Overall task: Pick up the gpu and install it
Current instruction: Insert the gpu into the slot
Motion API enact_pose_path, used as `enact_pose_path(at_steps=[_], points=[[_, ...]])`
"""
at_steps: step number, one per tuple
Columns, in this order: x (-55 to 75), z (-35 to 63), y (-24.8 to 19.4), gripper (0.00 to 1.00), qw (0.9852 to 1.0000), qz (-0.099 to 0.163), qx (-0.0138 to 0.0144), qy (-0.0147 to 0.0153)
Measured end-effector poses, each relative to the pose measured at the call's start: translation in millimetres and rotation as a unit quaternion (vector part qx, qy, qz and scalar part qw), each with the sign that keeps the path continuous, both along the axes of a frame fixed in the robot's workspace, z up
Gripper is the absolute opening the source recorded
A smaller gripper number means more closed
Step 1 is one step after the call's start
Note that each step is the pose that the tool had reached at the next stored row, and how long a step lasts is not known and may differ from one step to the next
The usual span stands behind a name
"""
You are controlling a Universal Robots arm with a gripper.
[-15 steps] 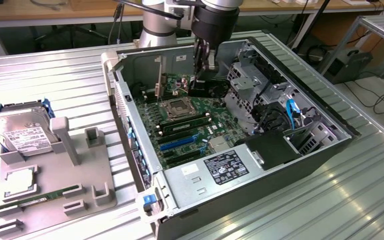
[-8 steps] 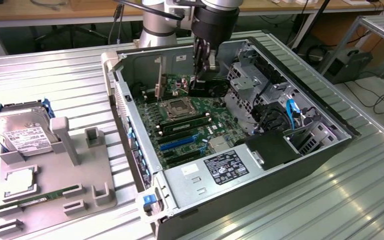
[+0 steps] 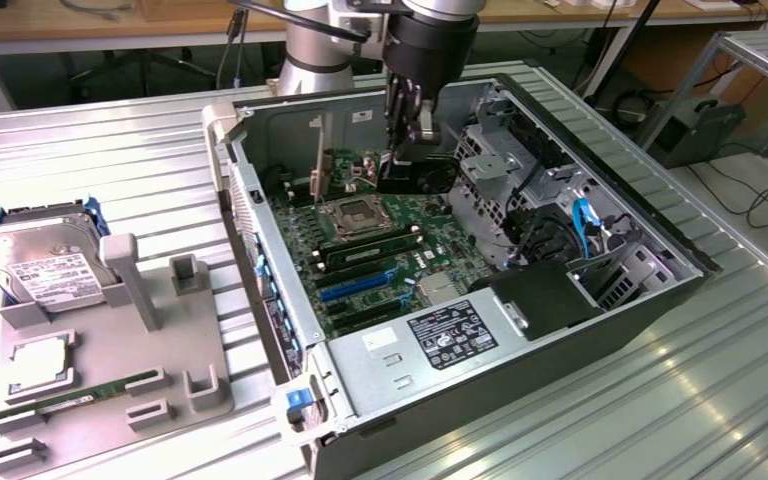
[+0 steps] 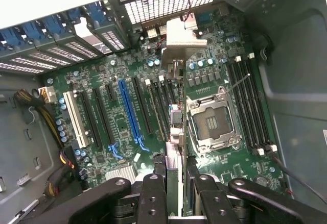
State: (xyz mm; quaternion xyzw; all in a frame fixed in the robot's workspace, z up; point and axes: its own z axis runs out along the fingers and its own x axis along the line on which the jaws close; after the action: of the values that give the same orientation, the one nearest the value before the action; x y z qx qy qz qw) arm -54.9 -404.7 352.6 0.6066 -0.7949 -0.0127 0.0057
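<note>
The black two-finger gripper (image 4: 176, 193) is clamped on the thin, flat dark gpu card (image 4: 175, 147), held edge-down over the green motherboard (image 4: 127, 106); judged light, rigid, fragile, best gripped along its upper edge.

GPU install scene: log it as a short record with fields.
case: PC case lying open, motherboard exposed
gripper: gripper inside the case, closed on the gpu
gpu: edge-on over the motherboard, beside the CPU socket; seating cannot be told
outside case: hard drive on a grey holder, exterior view's left
</note>
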Motion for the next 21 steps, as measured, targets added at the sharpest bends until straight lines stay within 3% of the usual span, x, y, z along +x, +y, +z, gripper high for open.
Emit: enact_pose_path(at_steps=[21], points=[[0.0,0.0,0.0,0.26,0.9992,0.04,0.0,0.0]])
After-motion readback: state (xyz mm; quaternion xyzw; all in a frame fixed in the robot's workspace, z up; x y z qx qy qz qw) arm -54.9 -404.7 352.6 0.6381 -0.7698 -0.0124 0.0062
